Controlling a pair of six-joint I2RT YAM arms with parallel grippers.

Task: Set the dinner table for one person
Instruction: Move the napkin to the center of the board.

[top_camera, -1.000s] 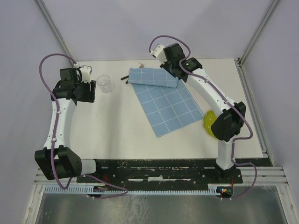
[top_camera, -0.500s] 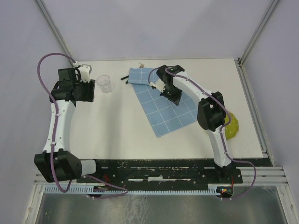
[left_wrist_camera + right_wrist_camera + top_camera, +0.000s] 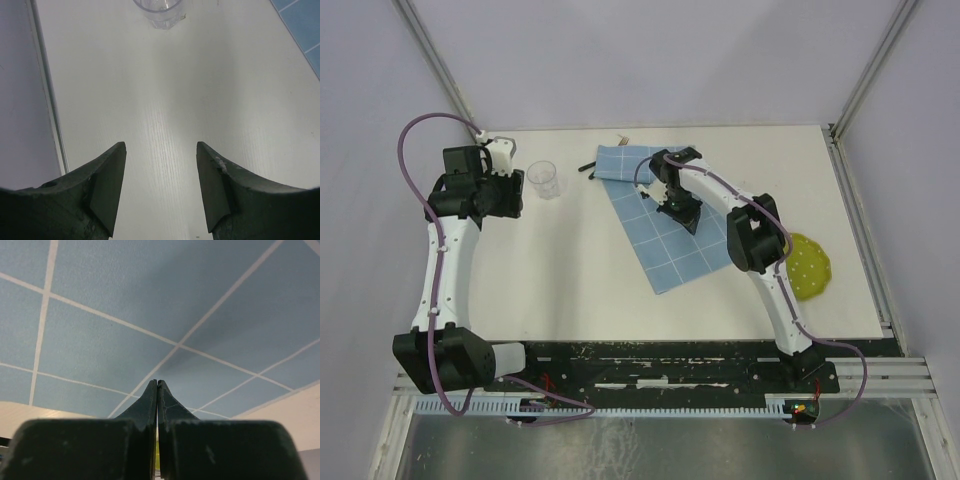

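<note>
The right gripper [image 3: 682, 208], clenched empty, has swung from the far edge down onto the blue cloth [image 3: 670, 255], probably to smooth it. The left gripper [image 3: 512, 192] waits, released, beside the glass [image 3: 542, 180].

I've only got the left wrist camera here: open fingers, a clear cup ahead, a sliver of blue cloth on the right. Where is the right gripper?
Observer: The right gripper is shut, its tips pointing down at the blue gridded cloth.
Operator: Holding anything?
Observer: Nothing shows between its fingers in the right wrist view.
Operator: Any plate out there?
Observer: A yellow-green dotted dish sits on the dinner table, to the right of the cloth and partly behind the right arm.
</note>
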